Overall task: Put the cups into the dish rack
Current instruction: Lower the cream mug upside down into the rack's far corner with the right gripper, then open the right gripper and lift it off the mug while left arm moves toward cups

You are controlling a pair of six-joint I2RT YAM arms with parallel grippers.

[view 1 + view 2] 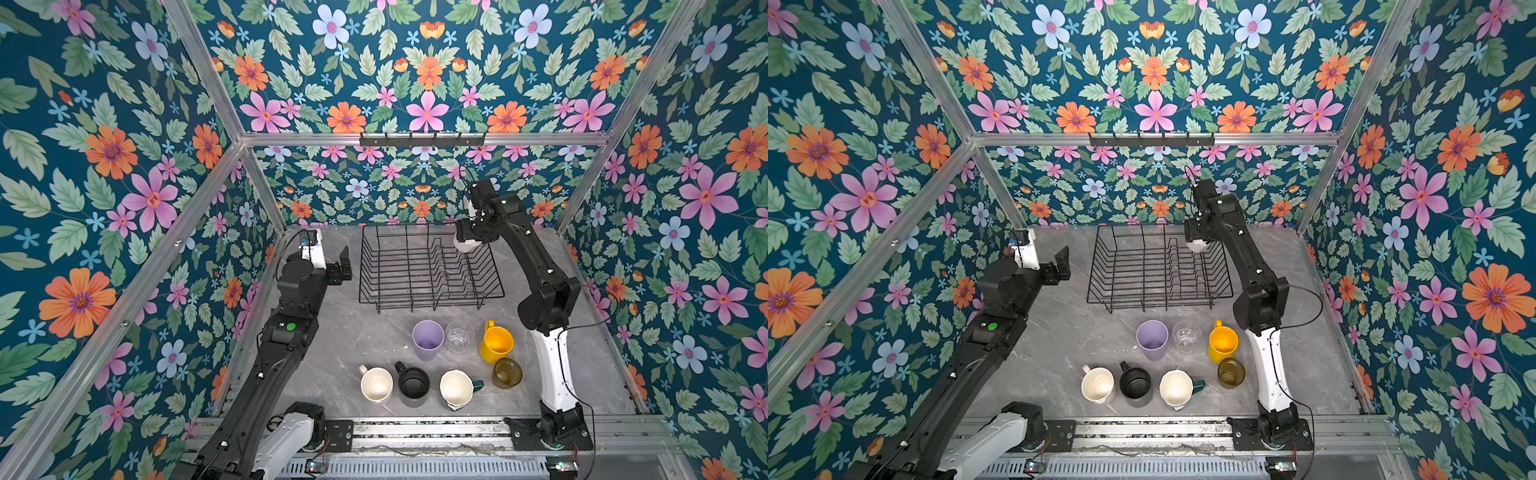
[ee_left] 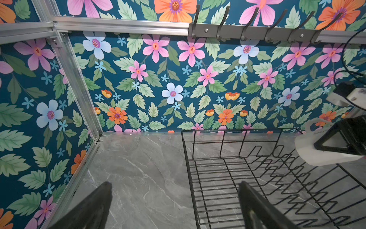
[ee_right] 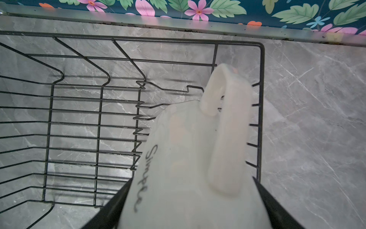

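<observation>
The black wire dish rack (image 1: 428,270) (image 1: 1158,266) stands at the back of the grey table, with no cup inside. My right gripper (image 1: 467,235) (image 3: 192,180) is shut on a white mug (image 3: 188,154) (image 2: 316,152), held over the rack's far right corner with its handle up. My left gripper (image 1: 343,266) (image 2: 175,184) hangs open over the table by the rack's left side. In front of the rack stand a lilac tumbler (image 1: 428,340), clear glass (image 1: 460,337), yellow mug (image 1: 495,343), amber glass (image 1: 507,372), pale pink mug (image 1: 376,384), black mug (image 1: 413,383) and dark green cream-lined mug (image 1: 457,388).
A black hook rail (image 1: 422,140) is fixed to the aluminium bar high on the back wall. Flowered walls close the table in at the back and on both sides. The arm bases sit on a rail (image 1: 415,430) along the front edge.
</observation>
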